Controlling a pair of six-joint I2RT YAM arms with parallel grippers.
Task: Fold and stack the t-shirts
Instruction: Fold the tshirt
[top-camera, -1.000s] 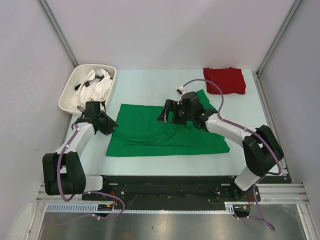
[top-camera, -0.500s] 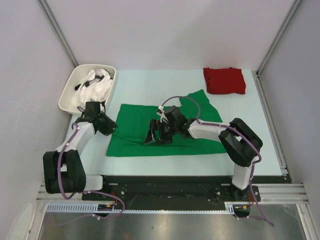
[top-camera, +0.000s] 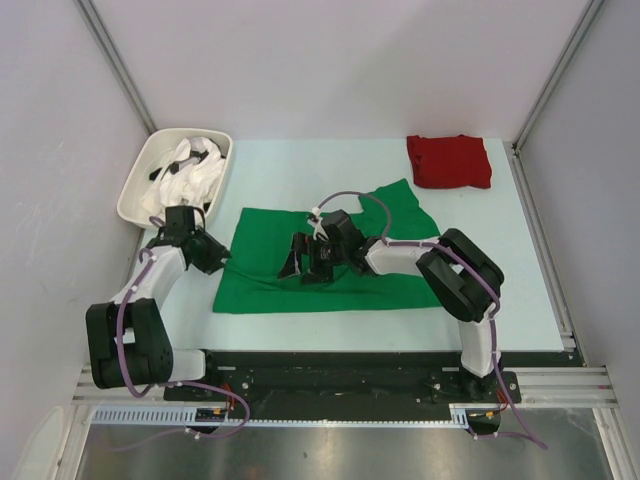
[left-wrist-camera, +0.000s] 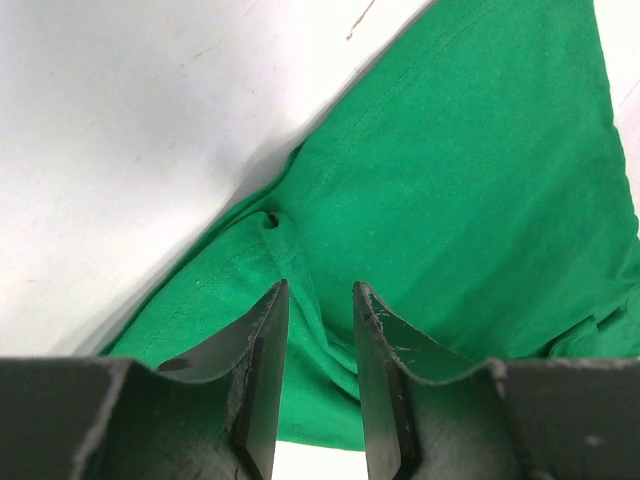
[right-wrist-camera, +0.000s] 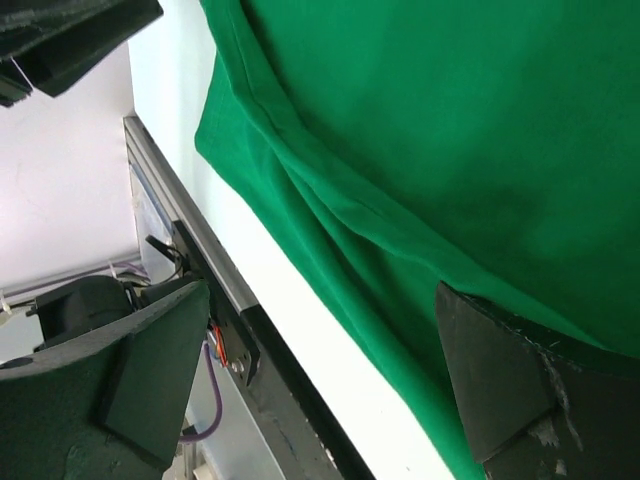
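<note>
Green t-shirt (top-camera: 330, 262) lies spread flat at the centre of the table (top-camera: 300, 170), half folded, one flap sticking out toward 1 o'clock; red t-shirt (top-camera: 449, 161) already folded square at the table's 1 o'clock corner, well apart from the green one. White bin (top-camera: 135, 190) with pale cloth at 10 o'clock

Left gripper (left-wrist-camera: 318, 350) sits at the green shirt's 9 o'clock edge, jaws nearly closed with a narrow gap; the green cloth lies beneath the fingers, not pinched. Right gripper (top-camera: 303, 260) is over the middle of the green shirt, jaws spread wide, holding nothing; in the right wrist view the cloth edge and table rail pass under it

Handling guess: cloth is light, soft, limp, no stiffness, so it will sag and drag from any single pinch and bunch if pushed. Not fragile, not slippery on the rubbery fingers. Best holds are hems and corners, doubled seam near the sleeve, one grip per arm on the same edge so the fold carries over evenly; a pinch mid-panel would only tent it
</note>
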